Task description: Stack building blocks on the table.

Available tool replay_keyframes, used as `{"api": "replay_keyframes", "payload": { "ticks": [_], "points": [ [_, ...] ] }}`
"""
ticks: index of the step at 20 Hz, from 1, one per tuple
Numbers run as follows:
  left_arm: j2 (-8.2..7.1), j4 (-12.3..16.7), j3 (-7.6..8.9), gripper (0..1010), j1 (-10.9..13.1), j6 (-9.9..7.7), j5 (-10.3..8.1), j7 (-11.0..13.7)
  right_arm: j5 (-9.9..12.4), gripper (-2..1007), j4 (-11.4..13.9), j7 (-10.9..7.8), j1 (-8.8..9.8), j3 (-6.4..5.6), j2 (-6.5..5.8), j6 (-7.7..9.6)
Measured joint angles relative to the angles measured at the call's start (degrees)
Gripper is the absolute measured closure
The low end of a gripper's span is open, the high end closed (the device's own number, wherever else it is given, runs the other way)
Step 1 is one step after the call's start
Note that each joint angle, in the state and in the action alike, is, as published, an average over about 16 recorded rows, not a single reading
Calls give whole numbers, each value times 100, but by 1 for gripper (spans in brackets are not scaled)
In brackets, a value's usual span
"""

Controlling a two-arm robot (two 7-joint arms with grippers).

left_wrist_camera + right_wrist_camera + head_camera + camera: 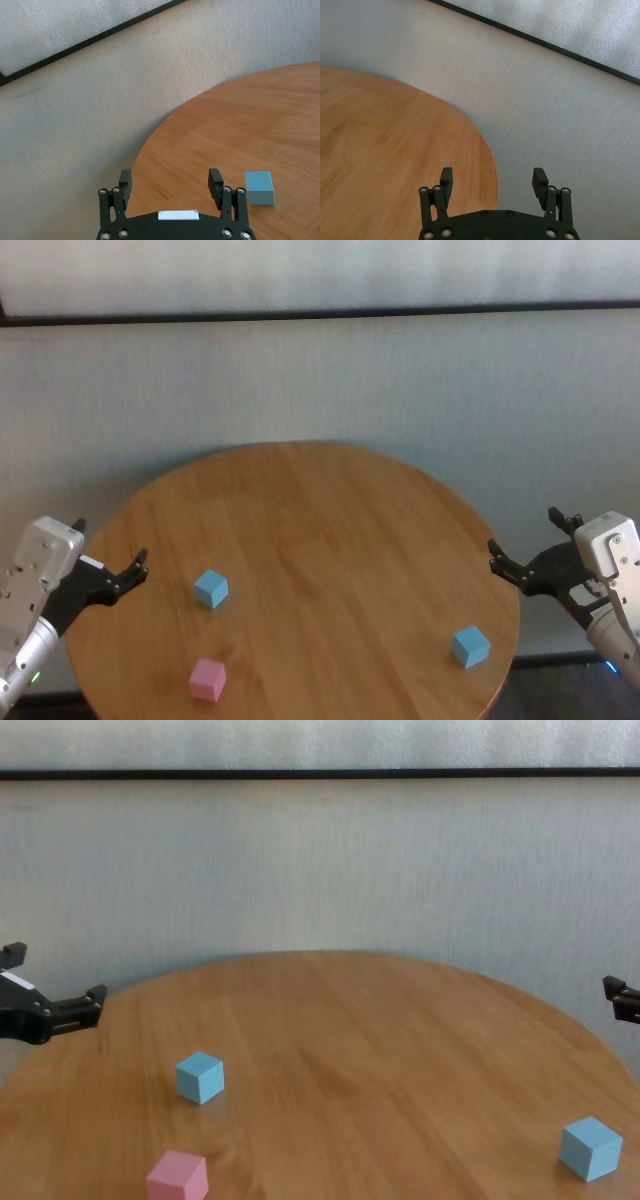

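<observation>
1. We see a large round desk (330,530) with a warm light-brown wood-grain top, standing before a pale grey wall that has a dark horizontal strip across it higher up.
2. Three small matte cubes sit on the desk, all apart from one another, none stacked.
3. A light blue cube on the left (211,589) lies on the robot's left half of the desk, a little in from the edge. The left wrist view shows it too, resting flat on the wood just beside one finger of the left claw but not touching it.
4. A pale pink cube (207,679) lies nearer the robot than that blue one, close to the desk's near edge and almost directly in front of it.
5. A second light blue cube on the right (470,646) lies by the right near edge, well apart from the other two.
6. The left claw (112,573) hovers over the left rim of the desk, pointing inward. Its black fingers stand wide apart and hold nothing.
7. The right claw (523,542) hangs just outside the right rim of the desk, farther back than the right-hand blue cube. Its fingers are likewise spread wide, with nothing between them.
8. From the right wrist view we note the desk's curved edge below that claw, with grey wall beyond.
</observation>
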State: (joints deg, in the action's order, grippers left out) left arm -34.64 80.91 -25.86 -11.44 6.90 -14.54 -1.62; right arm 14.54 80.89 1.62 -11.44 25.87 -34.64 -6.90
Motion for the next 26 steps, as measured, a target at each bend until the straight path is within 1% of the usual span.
{"api": "replay_keyframes", "payload": {
  "ticks": [4,9,15,18,20,22,24,26],
  "points": [
    [4,-5,3,11,-3,1,5,-26,0,4,0,0,0,0,0,0],
    [86,-177,81,11,-99,40,92,-230,0,4,0,0,0,0,0,0],
    [214,-443,111,11,-242,178,254,-285,0,4,0,0,0,0,0,0],
    [272,-562,134,11,-283,261,301,-252,0,4,0,0,0,0,0,0],
    [284,-614,151,11,-278,309,282,-122,0,4,0,0,0,0,0,0],
    [253,-604,153,11,-227,342,196,124,0,4,0,0,0,0,0,0],
    [187,-538,145,11,-135,361,69,414,0,4,0,0,0,0,0,0],
    [100,-432,150,11,-13,353,-97,693,0,4,0,0,0,0,0,0]
  ]
}}
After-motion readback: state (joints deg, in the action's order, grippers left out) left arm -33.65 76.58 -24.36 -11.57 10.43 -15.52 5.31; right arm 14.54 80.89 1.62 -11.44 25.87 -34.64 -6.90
